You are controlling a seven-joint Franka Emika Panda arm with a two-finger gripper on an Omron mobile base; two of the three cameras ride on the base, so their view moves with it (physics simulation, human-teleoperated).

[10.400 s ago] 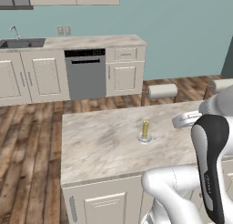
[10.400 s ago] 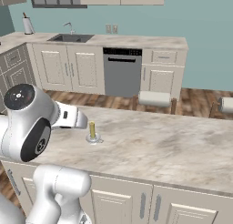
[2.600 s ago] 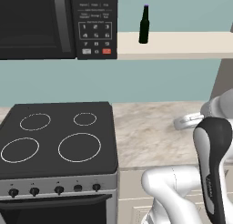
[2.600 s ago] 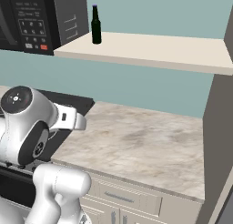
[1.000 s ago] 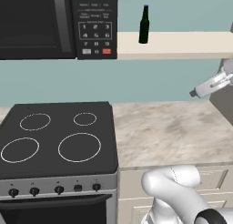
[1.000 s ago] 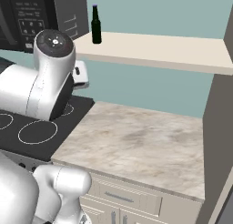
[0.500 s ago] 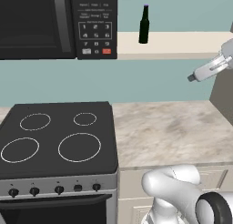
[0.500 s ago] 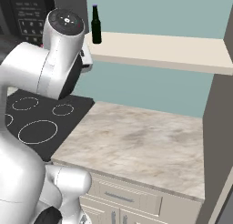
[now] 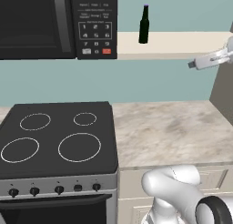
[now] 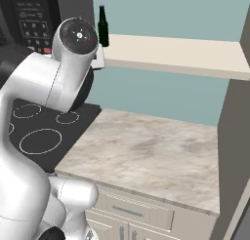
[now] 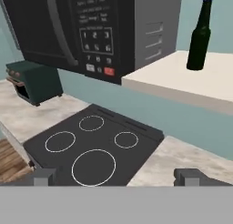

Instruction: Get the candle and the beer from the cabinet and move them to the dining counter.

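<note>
Gripper [image 11: 116, 176] wide open, nothing in it, looking out over the stove [image 11: 95, 143]. Risk: the beer [image 11: 200, 34] stands near the microwave [image 11: 82, 29]; a wide finger could clip either and topple it. It's upright on the cabinet [image 11: 191, 84], up and right of the gripper, well apart.

— Beer [image 9: 144, 25]? 
— Dark green bottle, purple cap, upright, upper centre of the left base view.
— Cabinet [image 9: 182, 44]? 
— Cream shelf slab, doorless; bottle stands at its left end.
</note>
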